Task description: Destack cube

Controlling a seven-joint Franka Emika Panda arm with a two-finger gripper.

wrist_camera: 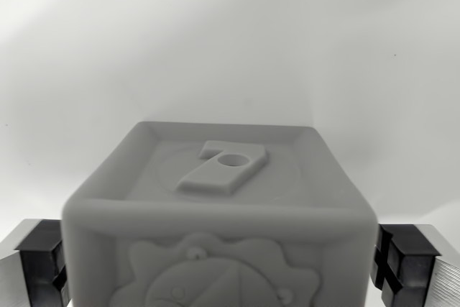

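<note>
A pale grey cube (pixel 219 199) fills the lower middle of the wrist view, very close to the camera. Its top face carries a raised figure with a round hole, and its near face shows a gear-like relief. My gripper (pixel 220 275) straddles it. One dark finger pad (pixel 42 264) lies against the cube's side at the wrist view's left, the other pad (pixel 394 262) against the side at the wrist view's right. No gap shows on either side, so the gripper looks shut on the cube. Whatever is under the cube is hidden.
A plain white surface (pixel 230 41) stretches behind and around the cube, with soft shadow near the cube's far edge. No other object shows in this view.
</note>
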